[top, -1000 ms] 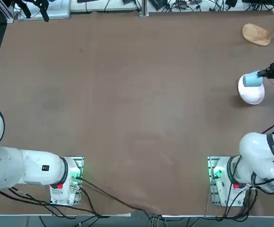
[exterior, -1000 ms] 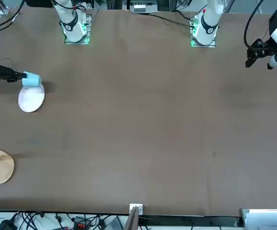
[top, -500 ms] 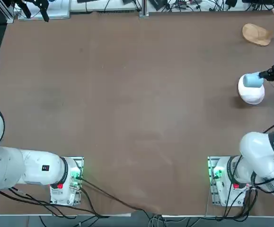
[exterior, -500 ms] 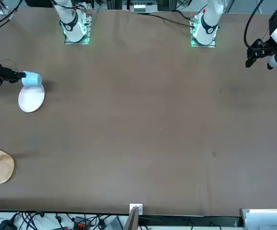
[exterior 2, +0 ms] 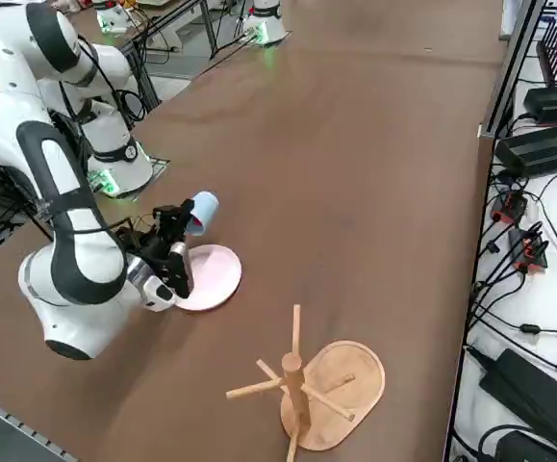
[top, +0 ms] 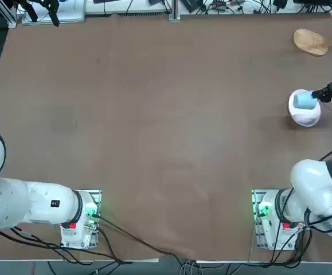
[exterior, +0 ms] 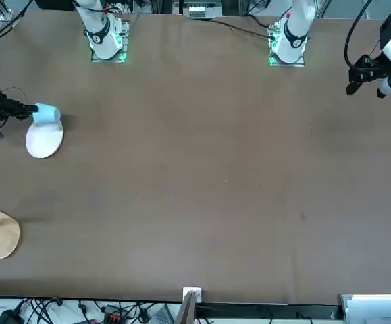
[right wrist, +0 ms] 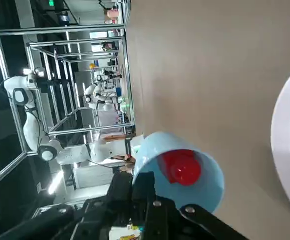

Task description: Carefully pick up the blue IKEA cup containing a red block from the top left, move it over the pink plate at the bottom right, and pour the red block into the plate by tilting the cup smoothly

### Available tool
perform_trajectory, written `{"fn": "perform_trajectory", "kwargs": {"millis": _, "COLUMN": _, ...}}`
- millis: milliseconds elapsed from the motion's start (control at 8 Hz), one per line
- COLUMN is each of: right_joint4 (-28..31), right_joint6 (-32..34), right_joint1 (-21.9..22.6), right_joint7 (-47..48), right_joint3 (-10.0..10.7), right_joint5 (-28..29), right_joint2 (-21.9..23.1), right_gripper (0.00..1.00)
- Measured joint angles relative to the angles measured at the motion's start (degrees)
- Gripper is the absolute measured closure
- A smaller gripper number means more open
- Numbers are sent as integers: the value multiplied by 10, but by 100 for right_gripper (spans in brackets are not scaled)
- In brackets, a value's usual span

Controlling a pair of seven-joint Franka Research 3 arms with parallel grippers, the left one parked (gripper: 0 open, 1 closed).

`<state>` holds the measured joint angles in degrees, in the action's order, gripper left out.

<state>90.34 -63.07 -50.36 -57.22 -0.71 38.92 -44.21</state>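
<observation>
While the pink plate is staying put by the right edge of the table, toward its far corner, the tipped blue cup is shifting slightly nearer the robot's base, probably bringing its mouth into line for pouring. The red block is still sitting inside the cup. To the right, the right gripper is clamping the cup's wall. The overhead view is hiding the block, and the wrist view is cutting off the plate.

A robotics lab: robot arms are bolted to a broad brown table, with cables, black power bricks and metal framing around its edges.
</observation>
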Motion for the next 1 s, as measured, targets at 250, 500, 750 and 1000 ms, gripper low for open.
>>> {"fn": "perform_trajectory", "kwargs": {"millis": 250, "right_joint4": -15, "right_joint6": 11, "right_joint1": -3, "right_joint7": -7, "right_joint3": 0, "right_joint5": 0, "right_joint2": -16, "right_gripper": 98}}
{"fn": "perform_trajectory", "kwargs": {"millis": 500, "right_joint4": -20, "right_joint6": 32, "right_joint1": -10, "right_joint7": -12, "right_joint3": 0, "right_joint5": 3, "right_joint2": -23, "right_gripper": 98}}
{"fn": "perform_trajectory", "kwargs": {"millis": 750, "right_joint4": -30, "right_joint6": 65, "right_joint1": -17, "right_joint7": -12, "right_joint3": 0, "right_joint5": 18, "right_joint2": -32, "right_gripper": 98}}
{"fn": "perform_trajectory", "kwargs": {"millis": 1000, "right_joint4": -33, "right_joint6": 75, "right_joint1": -21, "right_joint7": -14, "right_joint3": 0, "right_joint5": 23, "right_joint2": -34, "right_gripper": 98}}
